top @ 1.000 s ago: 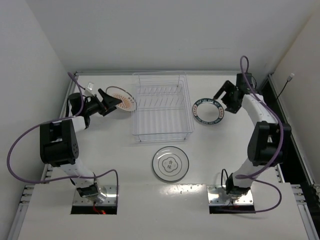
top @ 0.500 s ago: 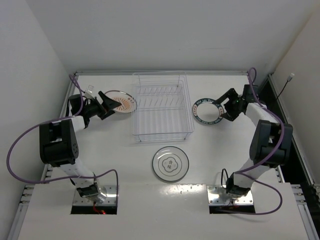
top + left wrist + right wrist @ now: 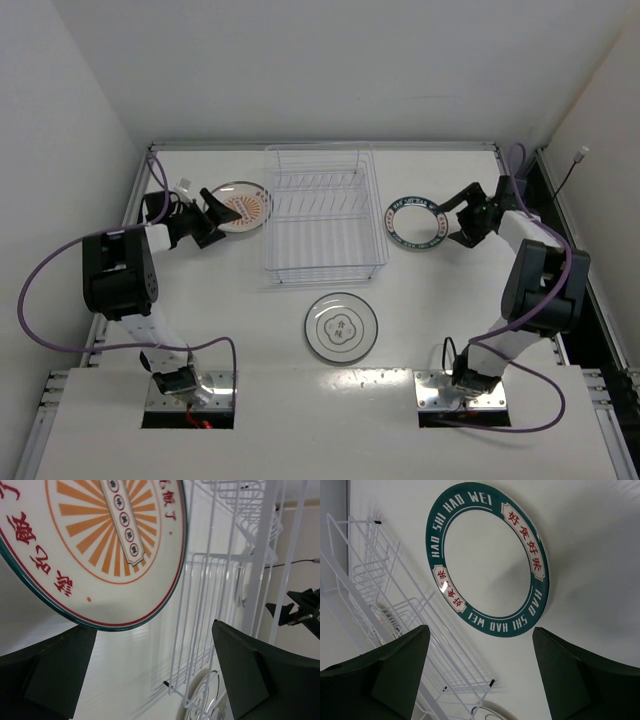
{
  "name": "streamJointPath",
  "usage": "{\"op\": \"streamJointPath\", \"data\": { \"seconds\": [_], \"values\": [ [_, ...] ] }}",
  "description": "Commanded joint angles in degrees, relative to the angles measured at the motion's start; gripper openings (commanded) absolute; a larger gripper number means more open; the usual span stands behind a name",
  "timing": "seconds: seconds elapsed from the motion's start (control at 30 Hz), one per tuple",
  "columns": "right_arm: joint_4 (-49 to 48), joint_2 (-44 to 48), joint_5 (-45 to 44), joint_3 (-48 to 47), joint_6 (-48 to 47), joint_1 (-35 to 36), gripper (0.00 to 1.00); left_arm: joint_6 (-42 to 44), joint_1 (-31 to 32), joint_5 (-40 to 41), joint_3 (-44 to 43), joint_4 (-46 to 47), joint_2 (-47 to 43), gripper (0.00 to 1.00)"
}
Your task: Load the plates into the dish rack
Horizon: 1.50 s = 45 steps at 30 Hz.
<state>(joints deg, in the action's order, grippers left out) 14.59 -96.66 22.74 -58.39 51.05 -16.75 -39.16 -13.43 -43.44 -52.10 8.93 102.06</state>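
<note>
Plates (image 3: pixel 341 326) lie outside the dish rack (image 3: pixel 325 266); left tool (image 3: pixel 216 214) and right tool (image 3: pixel 455 217) gape empty

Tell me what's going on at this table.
Two arms are loading plates into the dish rack, and none is in yet. The left gripper, open, sits at the orange sunburst plate left of the rack; the right gripper, open, faces the dark-rimmed plate on the right. Neither is gripped. The white ringed plate lies untouched in front of the rack.
</note>
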Motion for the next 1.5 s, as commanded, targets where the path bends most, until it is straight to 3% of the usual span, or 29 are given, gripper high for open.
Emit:
{"op": "streamJointPath", "data": {
  "seconds": [0.0,0.4,0.57,1.0,1.13,1.23,1.27,1.33,1.37,1.47],
  "values": [
    [-1.32,3.15,-0.85,0.64,0.19,-1.00,0.81,2.24,-0.02,2.04,-2.57,-3.12,1.29,1.00],
    [0.70,1.14,-4.37,3.11,0.19,-3.73,0.80,3.47,-0.54,3.98,-4.33,-7.96,4.99,1.00],
    [-2.19,-3.69,-0.43,3.72,1.25,-3.73,0.78,3.47,-1.16,5.03,-4.33,-9.10,4.82,1.00],
    [-5.19,-14.95,2.83,0.65,4.06,-0.04,0.67,6.02,-1.16,22.07,-6.08,-21.75,-0.46,1.00],
    [-7.29,-17.50,3.45,0.12,5.64,1.02,0.58,6.02,-1.16,27.60,-7.14,-25.09,-0.46,1.00],
    [-8.00,-18.30,3.45,0.12,5.64,1.02,0.38,6.02,-1.16,28.67,-7.76,-26.24,0.07,1.00],
    [-8.78,-18.30,3.97,0.12,5.64,1.02,0.20,6.02,-1.16,28.67,-7.76,-26.24,0.07,1.00],
    [-9.40,-18.30,3.98,0.65,5.64,1.02,0.05,6.02,-1.16,29.20,-7.76,-26.24,-0.45,1.00],
    [-9.40,-18.30,3.98,1.17,5.64,1.02,0.01,6.02,-1.16,29.90,-7.76,-26.24,-0.46,1.00],
    [-9.40,-16.90,3.98,1.70,4.16,1.02,0.00,6.02,-1.16,30.43,-7.76,-26.24,-0.98,1.00]
  ]
}}
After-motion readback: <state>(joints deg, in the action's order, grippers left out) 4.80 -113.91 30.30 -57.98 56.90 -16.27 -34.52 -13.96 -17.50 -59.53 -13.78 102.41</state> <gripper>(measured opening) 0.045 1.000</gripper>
